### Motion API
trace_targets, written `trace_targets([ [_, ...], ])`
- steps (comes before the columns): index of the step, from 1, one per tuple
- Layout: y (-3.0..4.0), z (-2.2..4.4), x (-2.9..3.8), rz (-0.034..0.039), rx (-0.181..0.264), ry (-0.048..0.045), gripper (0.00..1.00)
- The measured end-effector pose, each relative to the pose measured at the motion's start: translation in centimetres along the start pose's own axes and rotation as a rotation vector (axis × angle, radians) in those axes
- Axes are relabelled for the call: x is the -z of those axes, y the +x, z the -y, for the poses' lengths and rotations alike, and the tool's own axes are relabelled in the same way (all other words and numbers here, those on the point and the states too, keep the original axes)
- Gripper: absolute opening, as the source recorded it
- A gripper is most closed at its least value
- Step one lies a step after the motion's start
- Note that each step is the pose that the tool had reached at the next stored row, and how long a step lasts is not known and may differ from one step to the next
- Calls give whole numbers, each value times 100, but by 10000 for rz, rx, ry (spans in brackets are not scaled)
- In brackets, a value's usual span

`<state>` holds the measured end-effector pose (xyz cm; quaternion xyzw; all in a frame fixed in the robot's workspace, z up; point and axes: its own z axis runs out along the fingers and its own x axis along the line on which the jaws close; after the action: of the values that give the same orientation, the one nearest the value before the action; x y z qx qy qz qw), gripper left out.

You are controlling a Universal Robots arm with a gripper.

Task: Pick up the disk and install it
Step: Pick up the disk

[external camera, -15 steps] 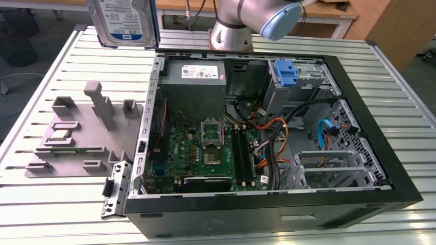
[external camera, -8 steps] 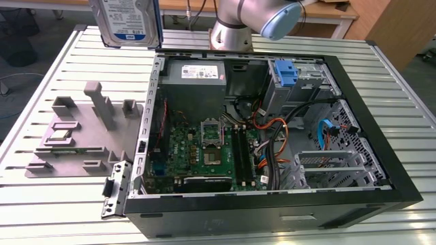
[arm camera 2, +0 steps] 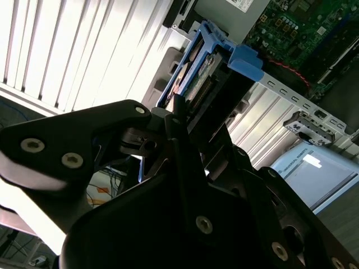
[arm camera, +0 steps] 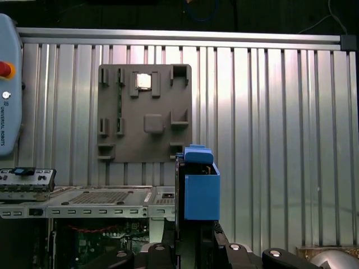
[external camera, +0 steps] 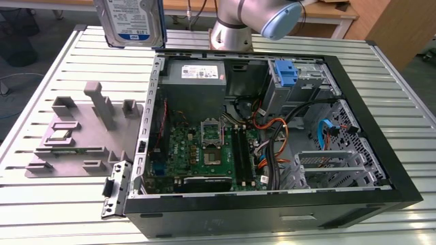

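Note:
The disk (external camera: 129, 21) hangs upright in the air above the table's far edge, at the exterior view's upper left, beyond the far left corner of the open computer case (external camera: 272, 206). Its silver body and white-and-blue label face the camera. In the second wrist view my gripper (arm camera 2: 178, 109) is shut on the disk (arm camera 2: 193, 70), with black fingers (arm camera 2: 182, 145) on either side and blue rails along the edges. In the first wrist view the disk (arm camera: 201, 190) stands edge-on above the gripper (arm camera: 193, 246), over the slatted table.
Inside the case lie the motherboard (external camera: 204, 153), a grey power supply (external camera: 194, 76), a blue bracket (external camera: 286, 72) in the drive bay and loose cables (external camera: 272, 138). A grey fixture plate (external camera: 81, 138) rests on the slatted table (external camera: 41, 204) left of the case. The arm's base (external camera: 235, 30) stands behind.

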<state>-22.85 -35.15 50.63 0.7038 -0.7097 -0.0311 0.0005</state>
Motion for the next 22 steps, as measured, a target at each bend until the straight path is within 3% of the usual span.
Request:
trace_targets([
  [15, 0, 40, 1, 6, 1, 0, 35],
  [22, -1, 128, 3, 9, 1, 0, 35],
])
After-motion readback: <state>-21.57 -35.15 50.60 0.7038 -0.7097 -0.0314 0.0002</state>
